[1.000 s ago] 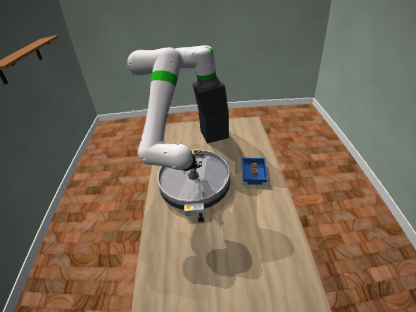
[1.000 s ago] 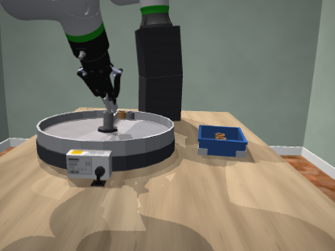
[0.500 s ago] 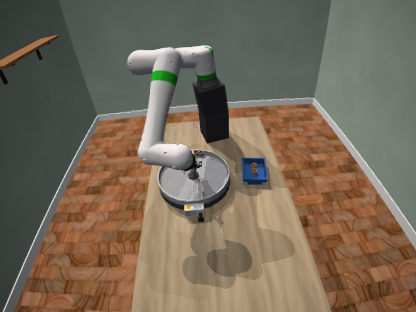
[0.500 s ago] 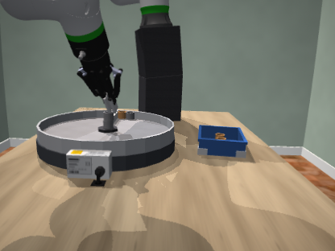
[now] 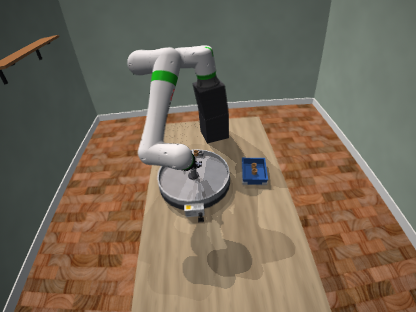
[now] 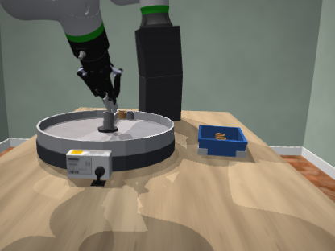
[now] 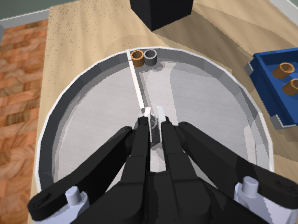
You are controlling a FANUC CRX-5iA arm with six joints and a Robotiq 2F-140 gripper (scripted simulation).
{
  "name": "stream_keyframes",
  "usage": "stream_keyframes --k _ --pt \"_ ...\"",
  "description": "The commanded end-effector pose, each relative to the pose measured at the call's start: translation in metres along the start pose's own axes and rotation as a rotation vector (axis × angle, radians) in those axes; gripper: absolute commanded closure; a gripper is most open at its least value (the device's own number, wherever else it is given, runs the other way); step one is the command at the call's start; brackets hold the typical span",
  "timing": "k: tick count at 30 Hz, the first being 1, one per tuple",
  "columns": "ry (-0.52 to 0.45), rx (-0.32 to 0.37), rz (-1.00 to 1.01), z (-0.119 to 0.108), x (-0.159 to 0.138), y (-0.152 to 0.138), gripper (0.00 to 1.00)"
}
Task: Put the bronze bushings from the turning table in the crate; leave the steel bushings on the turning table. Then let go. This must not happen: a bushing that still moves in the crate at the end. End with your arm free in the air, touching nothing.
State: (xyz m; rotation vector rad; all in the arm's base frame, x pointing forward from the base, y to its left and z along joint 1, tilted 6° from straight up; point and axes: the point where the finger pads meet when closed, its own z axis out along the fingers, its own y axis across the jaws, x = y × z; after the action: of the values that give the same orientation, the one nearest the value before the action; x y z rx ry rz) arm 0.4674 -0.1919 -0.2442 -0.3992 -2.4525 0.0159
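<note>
The round grey turning table [image 6: 105,134] holds one bronze bushing [image 7: 137,56] and one steel bushing [image 7: 151,58] side by side at its far rim; they also show in the exterior view, bronze [image 6: 121,114] and steel [image 6: 130,115]. My gripper [image 7: 154,114] hangs just above the table's centre hub [image 6: 108,121], fingers almost together with only a thin gap and nothing between them. The blue crate [image 6: 221,141] stands right of the table and holds two bronze bushings [image 7: 286,70] [image 7: 292,87].
The arm's black pedestal [image 6: 159,72] stands behind the turning table. A small grey control box [image 6: 88,162] sits at the table's front edge. A thin white divider strip [image 7: 136,85] runs from the hub toward the far rim.
</note>
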Motion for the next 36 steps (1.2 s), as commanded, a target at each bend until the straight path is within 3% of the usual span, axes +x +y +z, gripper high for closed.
stream_keyframes --k 1,15,36 --pt "0.0 0.0 0.0 0.0 0.0 0.0 0.93" --pt "0.0 0.0 0.0 -0.023 0.019 0.0 0.93" --pt "0.0 0.0 0.0 -0.023 0.019 0.0 0.93"
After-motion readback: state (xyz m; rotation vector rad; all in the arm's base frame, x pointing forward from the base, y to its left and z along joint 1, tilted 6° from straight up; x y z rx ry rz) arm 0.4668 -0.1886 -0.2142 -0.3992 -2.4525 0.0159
